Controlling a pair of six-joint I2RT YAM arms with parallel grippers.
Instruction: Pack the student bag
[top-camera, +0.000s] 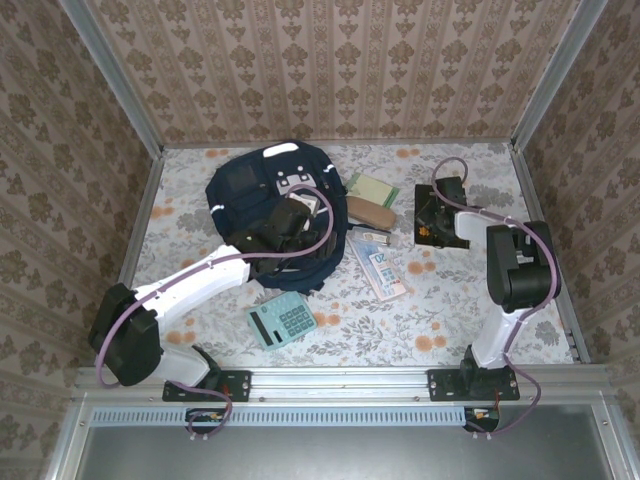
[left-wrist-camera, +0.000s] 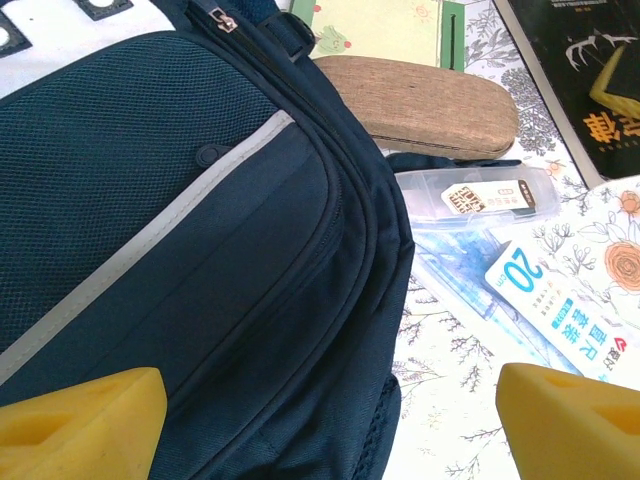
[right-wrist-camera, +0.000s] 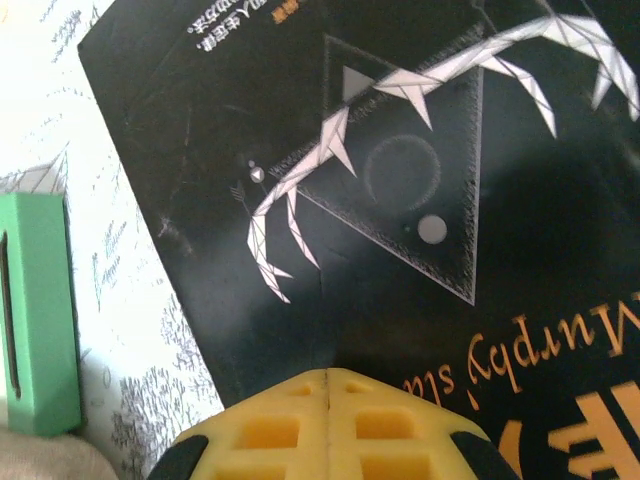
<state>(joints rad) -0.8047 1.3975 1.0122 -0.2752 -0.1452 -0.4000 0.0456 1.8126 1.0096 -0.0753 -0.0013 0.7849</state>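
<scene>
The student bag (top-camera: 240, 190) lies left of centre on the table (top-camera: 440, 320), under the left gripper (left-wrist-camera: 325, 430), whose wide-spread, empty fingers (left-wrist-camera: 80, 420) straddle its right edge where a brown case (left-wrist-camera: 420, 105) and clear box (left-wrist-camera: 480, 195) crowd in, while the clenched right gripper (right-wrist-camera: 328, 400) hangs over a black book (right-wrist-camera: 400, 200), with bare tabletop near the front right.

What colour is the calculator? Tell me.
The calculator is light teal; top external view shows it best.

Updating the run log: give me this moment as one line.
left end effector: open, over bag edge | right end effector: shut, over black book | outside bag: case, calculator
</scene>
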